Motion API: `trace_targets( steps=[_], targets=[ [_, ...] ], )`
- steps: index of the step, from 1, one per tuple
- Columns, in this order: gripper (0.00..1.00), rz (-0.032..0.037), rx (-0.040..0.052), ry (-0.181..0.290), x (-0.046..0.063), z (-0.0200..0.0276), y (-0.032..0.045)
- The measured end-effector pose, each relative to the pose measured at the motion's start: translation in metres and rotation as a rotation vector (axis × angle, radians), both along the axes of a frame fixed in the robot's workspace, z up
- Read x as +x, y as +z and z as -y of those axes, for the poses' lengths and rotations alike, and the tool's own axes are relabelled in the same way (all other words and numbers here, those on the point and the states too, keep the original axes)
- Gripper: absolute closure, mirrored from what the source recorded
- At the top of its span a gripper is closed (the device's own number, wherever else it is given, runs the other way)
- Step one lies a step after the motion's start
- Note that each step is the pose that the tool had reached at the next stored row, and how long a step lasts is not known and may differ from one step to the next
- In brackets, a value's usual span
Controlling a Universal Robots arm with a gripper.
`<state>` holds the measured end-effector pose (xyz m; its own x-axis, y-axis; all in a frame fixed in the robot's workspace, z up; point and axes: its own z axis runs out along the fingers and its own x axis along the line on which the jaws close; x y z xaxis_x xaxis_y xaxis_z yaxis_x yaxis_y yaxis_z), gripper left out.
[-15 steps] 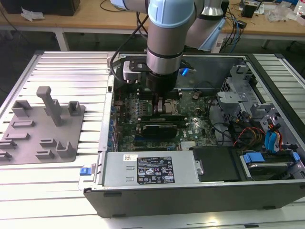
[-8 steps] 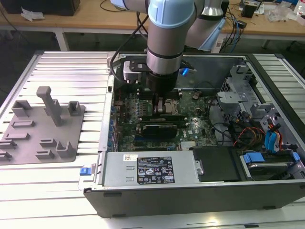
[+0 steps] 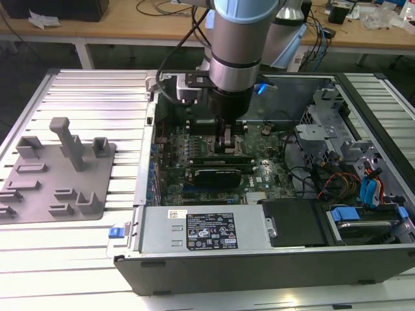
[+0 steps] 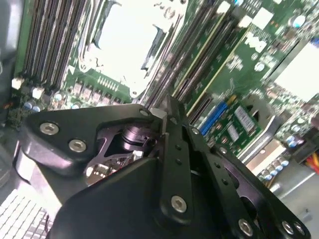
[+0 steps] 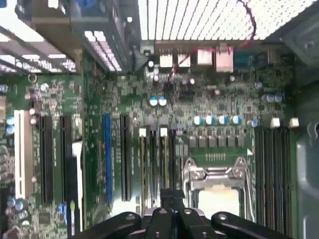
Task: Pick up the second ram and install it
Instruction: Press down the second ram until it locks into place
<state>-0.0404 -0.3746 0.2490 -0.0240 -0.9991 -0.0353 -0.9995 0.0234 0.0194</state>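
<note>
Wooden benches run along the back, and a ribbed metal table [image 3: 97, 91] holds an open computer case [image 3: 259, 269]. On the exterior view's left lies a flat grey plastic tray [image 3: 58, 194] with little posts standing up.

The gripper [image 3: 231, 139] reaches down into the green board, beside the shiny metal chip frame [image 5: 217, 174]. Its black fingers [image 5: 167, 211] are shut together, with no gap between them. The second ram [image 3: 214, 157], a long thin green stick, sits in its slot right under the tips. I cannot tell if they pinch it. A bulky black card [image 3: 217, 175] lies just beside it, and a silver box [image 3: 201, 227] stands near.
</note>
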Motion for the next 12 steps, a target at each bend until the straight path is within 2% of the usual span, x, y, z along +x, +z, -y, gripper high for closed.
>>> trace_targets(
  steps=[2,3,6,12],
  targets=[
    [0.92,0.0,0.0002,0.0,0.018,0.0,0.0],
    [0.92,0.0,0.0,0.0,0.021,0.0,0.0],
    [0.92,0.0,0.0,0.0,0.022,0.0,0.0041],
    [0.92,0.0001,0.0002,0.0,0.022,0.0,0.005]
  ],
)
